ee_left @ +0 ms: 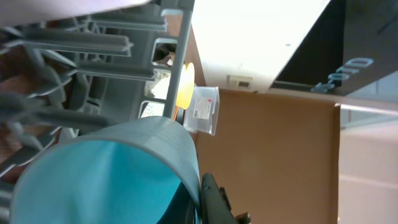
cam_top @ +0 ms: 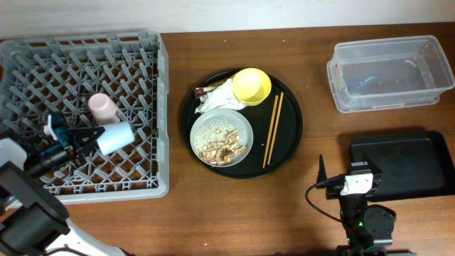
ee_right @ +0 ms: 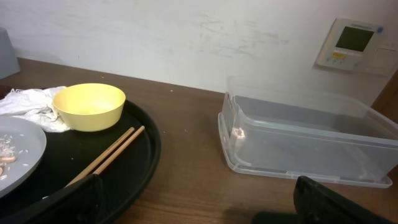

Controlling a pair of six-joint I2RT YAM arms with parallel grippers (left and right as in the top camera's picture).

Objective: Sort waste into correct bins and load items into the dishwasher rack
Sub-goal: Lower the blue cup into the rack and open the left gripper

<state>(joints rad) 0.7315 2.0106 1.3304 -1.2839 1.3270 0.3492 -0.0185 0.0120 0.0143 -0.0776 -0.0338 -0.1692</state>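
Brown wooden worktop carries all items. A grey dishwasher rack occupies the left end. A pink cup lies inside it among the pegs.

Left hand: positioned over the rack, closed on the rim of the light blue cup. The cup is on its side, just beside the pink cup, with its open mouth facing the wrist camera. One finger shows outside the cup wall.

A round black tray sits at centre. On it:
- yellow bowl, upright, at the far edge;
- white napkin, touching the bowl;
- brown wrapper, just beside the napkin;
- grey-green dish holding rice and brown scraps;
- chopsticks, side by side to the right of the dish.

A clear tub stands at far right. A shallow black tray lies nearer the front.

Right hand: fingers wide apart, holding nothing, low over the worktop just beside the shallow black tray.
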